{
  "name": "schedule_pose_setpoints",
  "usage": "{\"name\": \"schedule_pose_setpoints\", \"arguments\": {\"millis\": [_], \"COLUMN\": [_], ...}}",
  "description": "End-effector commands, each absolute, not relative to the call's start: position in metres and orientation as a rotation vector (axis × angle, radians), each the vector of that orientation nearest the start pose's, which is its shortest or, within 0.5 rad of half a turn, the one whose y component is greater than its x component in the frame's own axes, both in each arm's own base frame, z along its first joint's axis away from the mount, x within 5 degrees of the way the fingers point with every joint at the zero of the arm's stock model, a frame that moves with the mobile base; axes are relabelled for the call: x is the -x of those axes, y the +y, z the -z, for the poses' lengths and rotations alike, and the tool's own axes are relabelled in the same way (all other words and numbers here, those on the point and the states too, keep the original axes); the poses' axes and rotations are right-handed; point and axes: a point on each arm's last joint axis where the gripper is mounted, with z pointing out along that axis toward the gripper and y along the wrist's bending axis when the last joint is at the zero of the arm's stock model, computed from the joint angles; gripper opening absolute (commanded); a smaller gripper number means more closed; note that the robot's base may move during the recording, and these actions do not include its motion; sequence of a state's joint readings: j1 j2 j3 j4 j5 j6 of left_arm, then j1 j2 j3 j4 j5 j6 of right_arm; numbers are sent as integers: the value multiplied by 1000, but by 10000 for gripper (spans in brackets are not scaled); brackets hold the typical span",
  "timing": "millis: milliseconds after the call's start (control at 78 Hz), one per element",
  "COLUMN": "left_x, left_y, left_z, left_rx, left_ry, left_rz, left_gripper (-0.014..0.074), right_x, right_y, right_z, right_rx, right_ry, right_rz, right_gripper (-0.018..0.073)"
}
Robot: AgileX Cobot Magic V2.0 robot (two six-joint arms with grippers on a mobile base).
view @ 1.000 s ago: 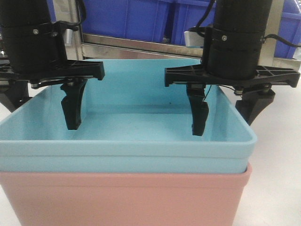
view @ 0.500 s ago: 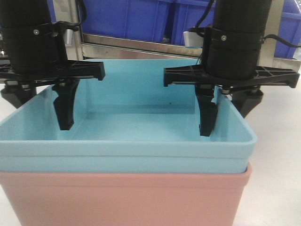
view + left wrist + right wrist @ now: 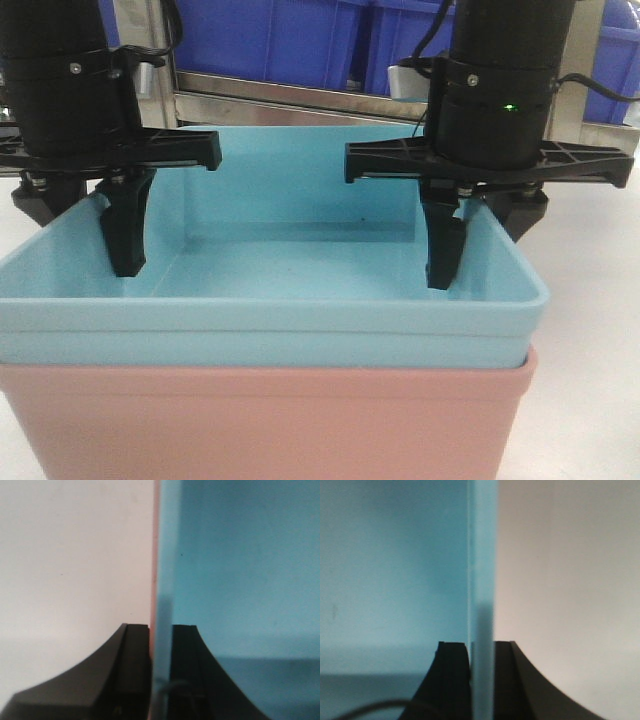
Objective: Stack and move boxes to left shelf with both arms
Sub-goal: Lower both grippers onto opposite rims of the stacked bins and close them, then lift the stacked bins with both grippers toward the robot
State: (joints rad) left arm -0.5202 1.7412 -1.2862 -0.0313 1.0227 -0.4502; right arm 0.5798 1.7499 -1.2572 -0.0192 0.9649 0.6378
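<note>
Currently: light blue box (image 3: 300,300) nested inside pink box (image 3: 260,420), both on white tabletop (image 3: 600,380). Left pincer (image 3: 159,680) clenched on light blue box's left wall; right pincer (image 3: 482,680) clenched on its right wall. Behind light blue box: steel rack bar (image 3: 290,92), dark blue bins (image 3: 270,35) above it

The light blue bin (image 3: 300,315) is showing smooth moulded plastic with a soft satin sheen. Under it, the pink bin (image 3: 260,420) is looking like the same plastic, slightly more matt. Behind the light blue bin, the steel bar (image 3: 290,95) is gleaming as brushed metal and the dark blue bins (image 3: 270,40) are shining as glossier plastic. At its side walls, the left gripper (image 3: 160,630) and right gripper (image 3: 481,645) are showing matt black plastic. Beside it, the white tabletop (image 3: 600,330) is appearing smooth and dull.
</note>
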Motion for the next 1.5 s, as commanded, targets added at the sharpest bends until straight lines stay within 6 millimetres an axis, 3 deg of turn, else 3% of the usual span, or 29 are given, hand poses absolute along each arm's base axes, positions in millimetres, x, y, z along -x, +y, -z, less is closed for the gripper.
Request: {"name": "schedule_pose_setpoints", "arguments": {"millis": [0,295,641,1013,1180,1488], "left_x": [-295,-295,-278,-243,-227,-190], "left_y": [-176,-177,-167,-162,-169,-181], "left_z": [-259,-265,-305,-342,-349,-353], "left_rx": [-85,-60,5,-1,-15,-46], "left_ry": [2922,2937,2939,2904,2903,2910], "left_rz": [223,240,253,287,281,293], "left_gripper": [-3,-3,-3,-3,-3,-3], "right_x": [-289,-289,-285,-244,-222,-183], "right_y": [185,185,181,172,175,178], "right_z": [-247,-250,-299,-335,-343,-354], "right_rx": [-49,-57,-83,-114,-119,-87], "right_ry": [2907,2915,2870,2814,2783,2773], "right_rz": [-171,-164,-189,-193,-147,-218], "right_gripper": [53,53,53,53,53,53]}}
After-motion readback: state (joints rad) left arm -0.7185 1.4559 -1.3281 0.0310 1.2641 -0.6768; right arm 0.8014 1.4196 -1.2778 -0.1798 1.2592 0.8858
